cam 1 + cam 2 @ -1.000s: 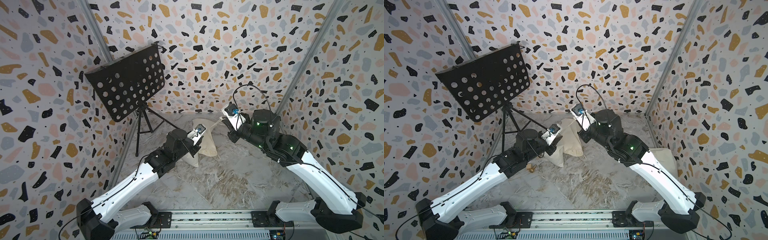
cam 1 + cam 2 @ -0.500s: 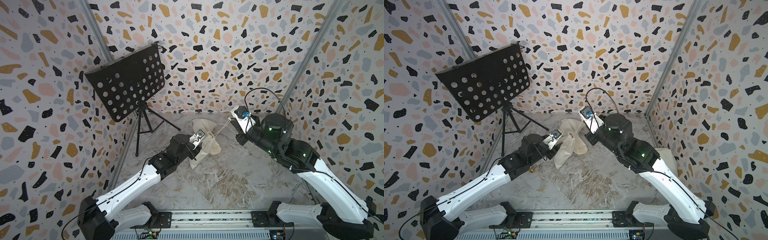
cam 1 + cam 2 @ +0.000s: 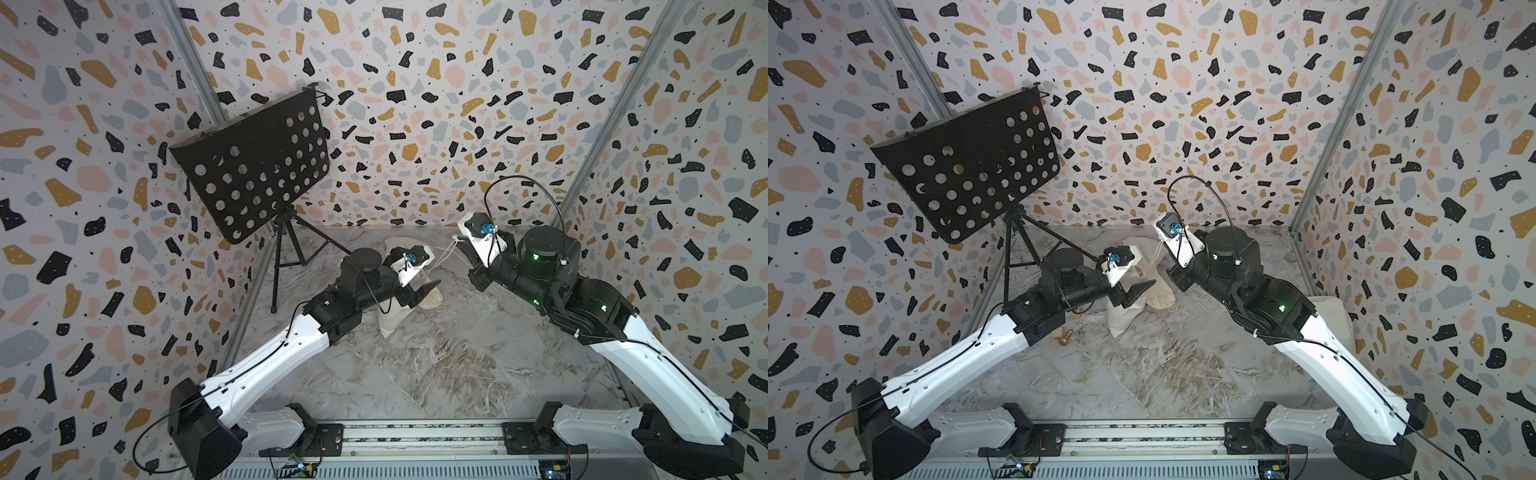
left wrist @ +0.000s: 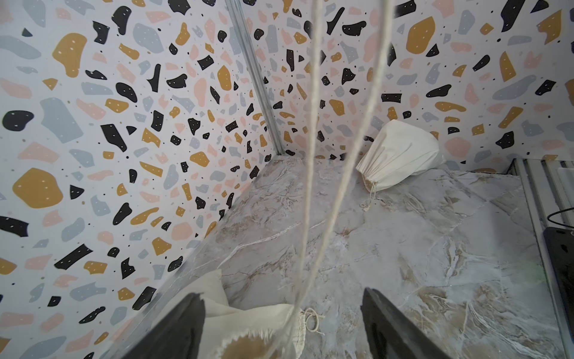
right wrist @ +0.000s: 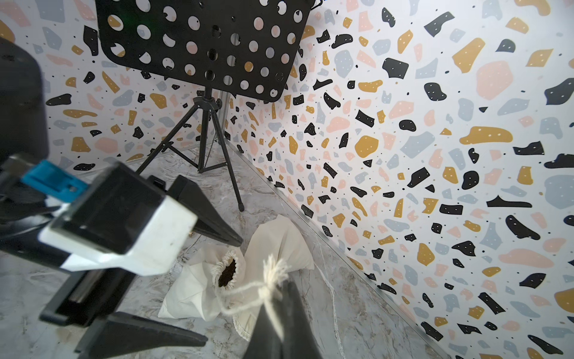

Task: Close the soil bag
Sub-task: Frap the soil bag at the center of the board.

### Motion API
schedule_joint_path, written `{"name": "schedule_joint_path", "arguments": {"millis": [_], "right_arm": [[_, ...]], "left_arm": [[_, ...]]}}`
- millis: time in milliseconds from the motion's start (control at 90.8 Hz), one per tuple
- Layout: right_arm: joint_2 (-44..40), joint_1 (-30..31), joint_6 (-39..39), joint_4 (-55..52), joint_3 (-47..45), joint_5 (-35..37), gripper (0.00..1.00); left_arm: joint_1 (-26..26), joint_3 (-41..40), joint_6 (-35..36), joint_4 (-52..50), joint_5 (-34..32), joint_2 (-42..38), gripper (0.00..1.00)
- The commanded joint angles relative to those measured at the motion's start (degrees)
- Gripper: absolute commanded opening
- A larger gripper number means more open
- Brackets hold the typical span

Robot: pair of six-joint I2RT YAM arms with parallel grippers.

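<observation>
Right now the cream cloth drawstring soil bag [image 5: 195,279] lies on the grey marble floor [image 3: 436,374] near the back wall edge, mouth frilled & part-cinched, dark soil showing. Right gripper [image 5: 276,295] is pinched tight on the knotted end of the pale twine drawstring [image 5: 242,289], cord taut to the mouth. Left gripper [image 4: 282,295] hangs over the bag w/ jaws spread wide, gripping nothing, cord strands running btwn them. Black perforated music stand [image 3: 253,166] fills the back-left corner; open floor lies btwn bag & front rail [image 3: 415,432].

A black perforated music stand [image 3: 253,166] stands on its tripod [image 3: 286,257] in the back left corner of the marble tabletop [image 3: 436,374]. A closed cream drawstring bag [image 4: 400,155] rests at the right edge, against the speckled wall [image 3: 415,104]. A small brass object [image 3: 1064,336] lies near the left edge.
</observation>
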Motion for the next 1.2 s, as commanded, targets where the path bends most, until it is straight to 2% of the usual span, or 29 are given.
{"name": "schedule_joint_path", "arguments": {"millis": [0,143,374,540,727,793,903,1035,1189], "right_arm": [[-1.1,-0.2,0.6,-0.7,1.8,-0.2,0.00],[-1.6,-0.2,-0.1,-0.7,2.0,-0.3,0.00],[-2.5,-0.2,-1.2,-0.7,2.7,-0.2,0.00],[-3.9,-0.1,-1.9,-0.8,2.8,0.0,0.00],[-5.8,-0.2,-2.3,-0.7,2.7,1.3,0.00],[-6.5,-0.2,-2.5,-0.8,2.8,2.4,0.00],[-8.0,-0.2,-3.1,-0.7,3.0,4.1,0.00],[-9.8,-0.1,-4.1,-0.7,2.8,6.6,0.00],[-11.5,-0.2,-4.8,-0.7,2.5,9.4,0.00]], "left_arm": [[0.5,5.1,2.8,-0.4,5.1,2.5,0.69],[1.9,5.6,3.4,-0.9,9.1,5.3,0.40],[3.8,2.2,2.8,-0.6,8.8,10.0,0.23],[5.6,-0.9,2.2,0.5,7.5,12.1,0.21],[7.6,-2.0,2.0,-0.3,6.1,14.4,0.15],[7.7,-2.4,2.3,-1.1,3.7,14.8,0.14],[8.3,-3.4,2.8,-2.9,-3.8,16.0,0.13],[11.4,-6.8,-0.3,-1.6,-7.4,16.5,0.16],[13.7,-10.4,-2.7,1.2,-7.3,16.9,0.20]]}}
